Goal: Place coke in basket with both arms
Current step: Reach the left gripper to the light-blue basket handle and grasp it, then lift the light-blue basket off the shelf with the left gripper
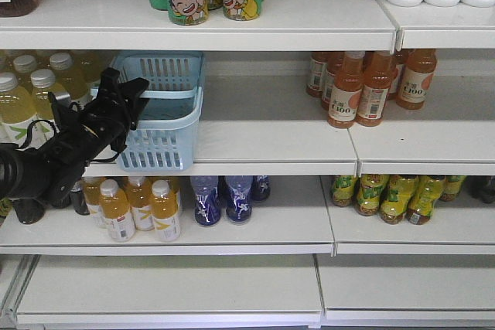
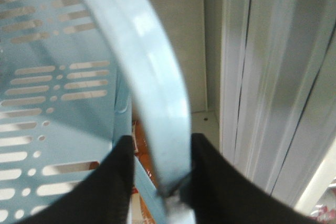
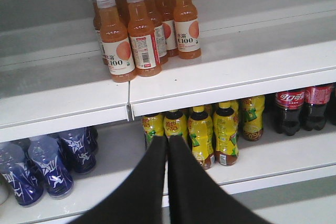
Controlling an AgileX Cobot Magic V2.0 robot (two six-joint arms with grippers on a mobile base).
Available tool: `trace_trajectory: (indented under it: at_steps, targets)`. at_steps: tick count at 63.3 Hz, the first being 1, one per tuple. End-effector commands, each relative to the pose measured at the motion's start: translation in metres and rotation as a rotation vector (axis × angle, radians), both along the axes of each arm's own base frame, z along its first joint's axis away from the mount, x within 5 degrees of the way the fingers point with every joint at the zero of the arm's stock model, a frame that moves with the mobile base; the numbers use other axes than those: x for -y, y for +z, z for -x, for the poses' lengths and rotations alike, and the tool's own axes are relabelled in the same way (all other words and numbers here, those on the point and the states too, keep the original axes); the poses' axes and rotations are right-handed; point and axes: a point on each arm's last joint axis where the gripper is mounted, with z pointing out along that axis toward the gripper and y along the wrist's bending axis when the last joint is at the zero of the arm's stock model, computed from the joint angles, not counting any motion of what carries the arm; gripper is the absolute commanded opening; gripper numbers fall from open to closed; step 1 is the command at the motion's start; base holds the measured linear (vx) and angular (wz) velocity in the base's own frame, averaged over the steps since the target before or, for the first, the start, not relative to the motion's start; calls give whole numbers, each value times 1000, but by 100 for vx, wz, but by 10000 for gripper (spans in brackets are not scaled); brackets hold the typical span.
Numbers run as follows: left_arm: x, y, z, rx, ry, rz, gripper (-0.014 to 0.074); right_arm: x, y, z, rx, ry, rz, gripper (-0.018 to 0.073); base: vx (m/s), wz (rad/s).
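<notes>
White shelf (image 1: 271,141), light-blue basket (image 1: 162,144), its handle (image 2: 152,77) within left claw (image 2: 160,148).

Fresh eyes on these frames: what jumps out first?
The light-blue basket on the middle shelf at left stands out first, with the black left arm reaching to it, its jaws shut on the handle band. In the right wrist view, the right arm shows jaws shut and empty, pointing toward the lower shelf, where the red-labelled coke stands at far right beside yellow bottles.
</notes>
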Motion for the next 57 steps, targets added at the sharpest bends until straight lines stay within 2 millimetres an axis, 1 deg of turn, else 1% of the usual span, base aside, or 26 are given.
trace_trajectory:
  at_steps: [1,3,4,11,20,29,34,40,45,51,57]
  targets:
    - [6,36,1,144,-49,19,48,-1,3,0,73,5,15,-2,0,0]
    - [7,37,2,154,-67,10,0,-1,3,0,73,5,15,-2,0,0]
    - [8,37,2,161,-78,5,-8,-1,3,0,73,5,15,-2,0,0]
    - [17,41,8,228,-186,-23,-9,-1,3,0,73,5,15,-2,0,0]
    - [32,44,21,270,-400,1,-8,-1,3,0,73,5,15,-2,0,0]
    - [45,40,36,225,-634,20,-8,-1,3,0,73,5,15,-2,0,0]
    - [51,36,47,147,-776,35,-8,-1,3,0,73,5,15,-2,0,0]
    - [56,38,58,165,-893,0,-8,-1,3,0,73,5,15,-2,0,0]
    - [60,43,75,151,-947,-34,-8,-1,3,0,73,5,15,-2,0,0]
    - [64,56,97,155,-973,-43,-8,-1,3,0,73,5,15,-2,0,0]
    - [68,66,125,151,-1018,-62,-8,-1,3,0,73,5,15,-2,0,0]
